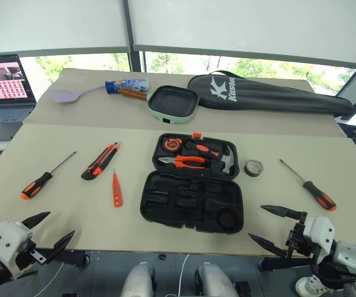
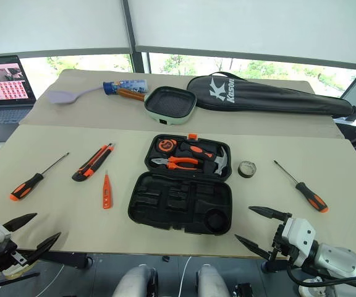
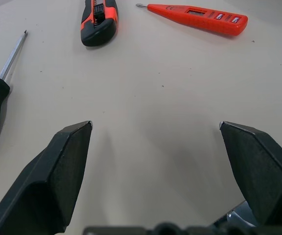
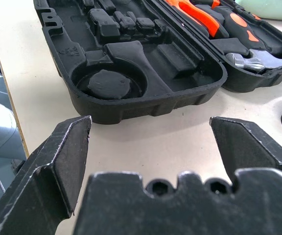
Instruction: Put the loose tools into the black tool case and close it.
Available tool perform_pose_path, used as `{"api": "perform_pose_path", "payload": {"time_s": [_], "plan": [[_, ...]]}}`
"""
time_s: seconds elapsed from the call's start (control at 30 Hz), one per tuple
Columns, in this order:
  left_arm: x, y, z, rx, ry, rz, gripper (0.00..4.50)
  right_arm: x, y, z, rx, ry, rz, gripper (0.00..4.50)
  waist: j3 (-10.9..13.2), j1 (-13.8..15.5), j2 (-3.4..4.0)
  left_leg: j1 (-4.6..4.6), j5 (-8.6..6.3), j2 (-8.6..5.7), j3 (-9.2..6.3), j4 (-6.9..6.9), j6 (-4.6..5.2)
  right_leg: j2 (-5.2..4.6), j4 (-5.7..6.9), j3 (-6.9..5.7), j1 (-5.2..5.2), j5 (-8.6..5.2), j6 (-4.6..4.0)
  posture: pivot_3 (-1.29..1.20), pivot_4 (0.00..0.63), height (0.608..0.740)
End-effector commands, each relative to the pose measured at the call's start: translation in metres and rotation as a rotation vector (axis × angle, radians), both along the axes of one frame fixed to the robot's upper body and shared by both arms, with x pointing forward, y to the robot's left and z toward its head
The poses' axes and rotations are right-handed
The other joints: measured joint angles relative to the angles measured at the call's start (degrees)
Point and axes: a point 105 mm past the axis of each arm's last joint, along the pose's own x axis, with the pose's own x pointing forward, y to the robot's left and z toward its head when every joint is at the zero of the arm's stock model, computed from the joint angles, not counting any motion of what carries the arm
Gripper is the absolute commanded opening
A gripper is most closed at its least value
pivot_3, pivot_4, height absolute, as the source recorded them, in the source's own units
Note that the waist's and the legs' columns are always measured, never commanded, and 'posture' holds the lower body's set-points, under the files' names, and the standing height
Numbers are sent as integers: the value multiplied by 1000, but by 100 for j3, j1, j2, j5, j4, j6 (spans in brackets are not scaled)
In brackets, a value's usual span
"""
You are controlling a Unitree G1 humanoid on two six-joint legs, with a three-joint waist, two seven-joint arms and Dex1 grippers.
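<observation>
I see the tool case [image 1: 192, 189] lying open mid-table, long way across. Left of it: tester [image 1: 116, 189] pointing away from me, knife [image 1: 100, 161] & screwdriver [image 1: 44, 178] slanted. Right of it: tape roll [image 1: 253, 167], 2nd screwdriver [image 1: 309, 186], tip toward the far side. My left gripper [image 1: 49, 232] & right gripper [image 1: 272, 227] are spread wide w/ nothing in them, near the table's front edge.

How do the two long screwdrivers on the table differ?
The left screwdriver lies left of the open tool case, beyond the utility knife and tester; the right screwdriver lies right of the case, past the tape roll. The left one's handle points toward the robot's left with its tip toward the case; the right one's handle points toward the robot's right. Both have orange-and-black handles, lie flat and are ungripped.
</observation>
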Motion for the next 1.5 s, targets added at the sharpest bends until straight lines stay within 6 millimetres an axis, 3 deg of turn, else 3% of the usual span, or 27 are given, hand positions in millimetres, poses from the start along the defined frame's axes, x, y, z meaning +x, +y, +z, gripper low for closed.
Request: {"api": "perform_pose_path", "payload": {"time_s": [0.03, 0.13, 0.27, 0.4, 0.5, 0.67, 0.83, 0.97, 1.07, 1.17, 1.27, 1.33, 1.5], "plan": [[3, 6, 13, -35, -68, 48, 4500, 9, 10, 13, 43, -38, 15, 4492, 0, -1, 0, 0, 0, 0, 0, 0, 0, 0, 0, 0, 0, 0, 0, 0, 150, 740], [4, 23, 31, -165, -175, 234, 4500, 17, 39, 33, 194, -71, 79, 4492, -1, -39, -2, 2, 0, 4, -2, 0, 0, 2, 6, 1, -1, 1, -1, 0, 150, 740], [-16, 30, 20, -226, -157, 364, 4500, 20, 58, 52, 329, -85, 121, 4492, -1, -52, -1, 3, 0, 8, -45, 0, 0, 4, 13, 2, 0, 1, 0, 0, 150, 740], [-48, 56, -2, -353, -79, 592, 4500, 21, 84, 79, 435, -189, 185, 4492, -2, -46, -11, -3, -5, 0, -46, 1, -1, -1, 7, 1, -2, 1, 8, 0, 150, 740], [-54, 62, 1, -465, -71, 627, 4500, 20, 94, 83, 444, -211, 222, 4492, -4, -3, -17, -1, -4, 0, -51, 1, -1, 6, 11, -6, -2, -2, 4, 0, 150, 740], [-26, 75, 34, -492, -122, 614, 4500, 23, 101, 94, 454, -229, 213, 4492, -6, 87, -25, 6, -3, 0, -49, 5, -2, -1, 9, -22, -8, -7, 4, 0, 150, 740], [32, 74, 55, -371, 5, 498, 4500, 25, 104, 100, 457, -228, 208, 4492, -18, 83, -44, 17, 0, -2, -48, 5, -8, 2, 14, -28, 2, -4, -3, 0, 150, 740], [74, 86, 51, -262, 132, 488, 4500, 27, 105, 99, 441, -218, 205, 4492, -14, 71, -36, 22, 2, -9, -34, 5, -10, 5, 16, -28, 1, -3, -4, 0, 150, 740], [93, 98, 44, -224, 173, 502, 4500, 28, 103, 100, 430, -221, 189, 4492, -18, -1, -43, 10, 2, -9, -23, 2, -10, 5, 18, -24, 3, -2, -3, 0, 150, 740], [106, 94, 31, -202, 266, 444, 4500, 26, 99, 99, 416, -224, 170, 4492, -18, -51, -44, -10, 0, -6, -20, -1, -13, 9, 23, -24, -16, 0, -4, 0, 150, 740], [110, 89, 22, -176, 329, 387, 3744, 24, 96, 97, 401, -224, 156, 4500, -18, -10, -44, -16, -3, -3, -25, -2, -19, 18, 24, -27, -19, -1, -7, 0, 150, 740], [111, 86, 22, -174, 345, 357, 2989, 23, 94, 96, 397, -225, 141, 4500, -15, -3, -38, -15, -3, -5, -24, -3, -19, 14, 23, -27, -17, -2, -6, 0, 150, 740], [120, 70, 44, -162, 234, 210, 1183, 21, 89, 91, 381, -221, 118, 4500, -15, 15, -38, -15, -3, -5, -21, 0, -19, 9, 23, -27, -14, -1, -6, 0, 150, 740]]}}
